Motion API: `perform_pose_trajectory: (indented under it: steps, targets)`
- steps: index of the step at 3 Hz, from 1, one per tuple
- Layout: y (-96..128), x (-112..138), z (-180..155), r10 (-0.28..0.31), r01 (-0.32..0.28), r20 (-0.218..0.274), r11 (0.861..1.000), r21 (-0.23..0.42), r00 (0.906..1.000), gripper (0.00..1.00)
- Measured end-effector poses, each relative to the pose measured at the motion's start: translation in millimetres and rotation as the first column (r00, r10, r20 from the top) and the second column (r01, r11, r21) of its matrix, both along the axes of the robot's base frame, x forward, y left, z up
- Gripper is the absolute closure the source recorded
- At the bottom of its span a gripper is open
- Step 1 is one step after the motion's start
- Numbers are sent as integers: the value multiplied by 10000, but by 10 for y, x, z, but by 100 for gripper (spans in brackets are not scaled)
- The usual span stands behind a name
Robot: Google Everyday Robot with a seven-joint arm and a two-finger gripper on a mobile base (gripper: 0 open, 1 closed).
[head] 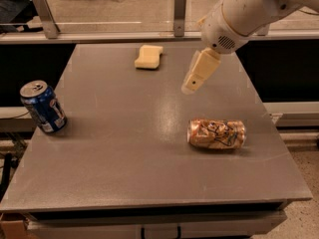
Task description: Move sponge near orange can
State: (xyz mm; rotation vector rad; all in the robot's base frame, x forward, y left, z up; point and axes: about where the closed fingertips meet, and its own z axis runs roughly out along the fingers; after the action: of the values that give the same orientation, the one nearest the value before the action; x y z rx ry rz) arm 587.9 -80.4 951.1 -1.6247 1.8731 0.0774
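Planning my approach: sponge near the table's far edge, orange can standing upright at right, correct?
No. The camera view shows the orange can lying on its side; the sponge is near the far edge, with the end effector hovering between them.

Table [124,173]: sponge [148,57] at back; blue can [43,106] upright, left; orange can [217,134] on its side, right; gripper [189,87] above the middle.
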Motion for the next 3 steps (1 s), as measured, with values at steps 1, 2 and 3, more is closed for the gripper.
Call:
perform_pose_trajectory:
  steps: [1, 2, 3]
  targets:
    - [300, 225, -172, -72, 73, -23, 9982, 598, 10000, 0]
    - [633, 603, -390, -438, 444, -74, 9896, 1368, 9990, 0]
    - [1007, 949, -596, -709, 749, -264, 9728, 2193, 9971, 0]
